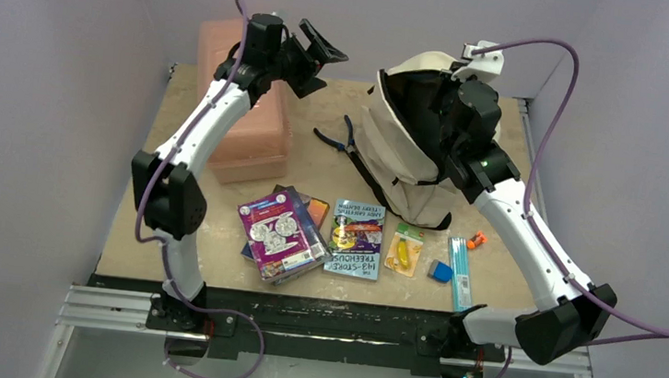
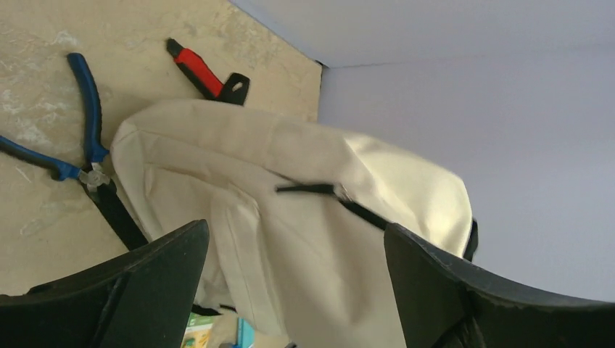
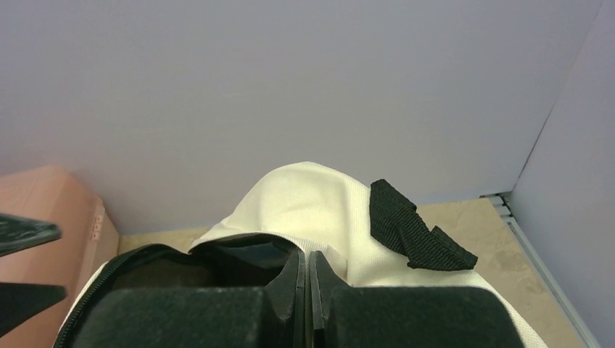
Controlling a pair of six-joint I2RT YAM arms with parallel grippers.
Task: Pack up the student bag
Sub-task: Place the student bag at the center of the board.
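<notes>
Along the near edge of the surface (image 1: pixel 212 265) a row of small things is laid out: a purple picture box (image 1: pixel 278 232) stacked on other flat items, a book (image 1: pixel 356 237), a yellow packet (image 1: pixel 404 251), a small blue block (image 1: pixel 439 271), a pale blue pack of sticks (image 1: pixel 460 273) and an orange piece (image 1: pixel 478 241). Beyond the book and the packet the student bag (image 1: pixel 394 158) is stood upright, right of the middle, its main zip undone and its dark inside shown at the top. The right hand (image 3: pixel 307 264) is set at the rim of that opening with its fingers pressed together; whether fabric is caught between them cannot be told. Just left of the bag blue-handled pliers (image 1: pixel 340 139) are laid, their nose at its base. A pink box (image 1: pixel 244 129) is placed at the far left. The left hand (image 1: pixel 324 66) is held in the air between the box and the bag, its fingers spread wide, nothing gripped. A red and black tool (image 2: pixel 197 70) is seen on the surface beyond the bag, near the back wall
</notes>
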